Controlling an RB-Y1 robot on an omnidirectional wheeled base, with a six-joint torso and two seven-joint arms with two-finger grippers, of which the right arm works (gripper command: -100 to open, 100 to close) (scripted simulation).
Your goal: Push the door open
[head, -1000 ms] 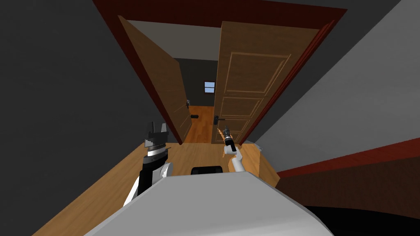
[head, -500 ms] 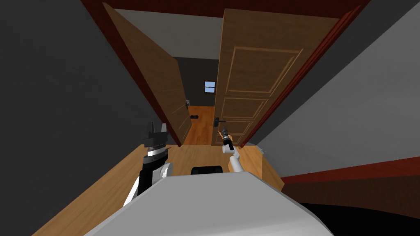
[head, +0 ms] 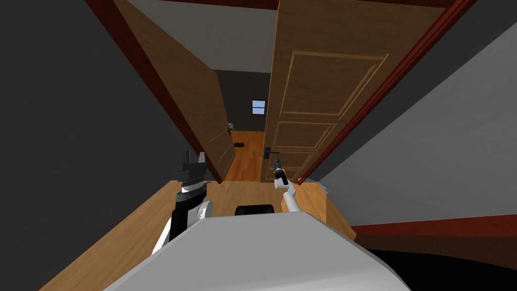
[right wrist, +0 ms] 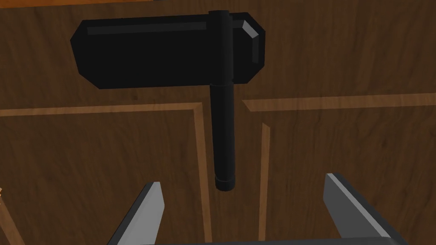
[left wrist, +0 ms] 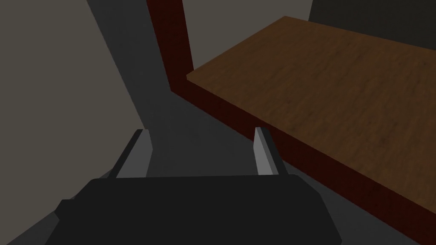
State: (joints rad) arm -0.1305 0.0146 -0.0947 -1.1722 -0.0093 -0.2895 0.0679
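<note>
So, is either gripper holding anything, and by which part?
Nothing is held. The right gripper is open, the tip of the black door handle between its spread fingers, untouched. The left gripper is open too.

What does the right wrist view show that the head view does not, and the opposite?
Right wrist view alone: the tip of the black lever handle lined up between the open fingers, and its long black back plate. Head view alone: the left hand beside the open left door leaf, and a small window beyond. Both: the right hand, that handle, the brown panelled wooden door.
</note>
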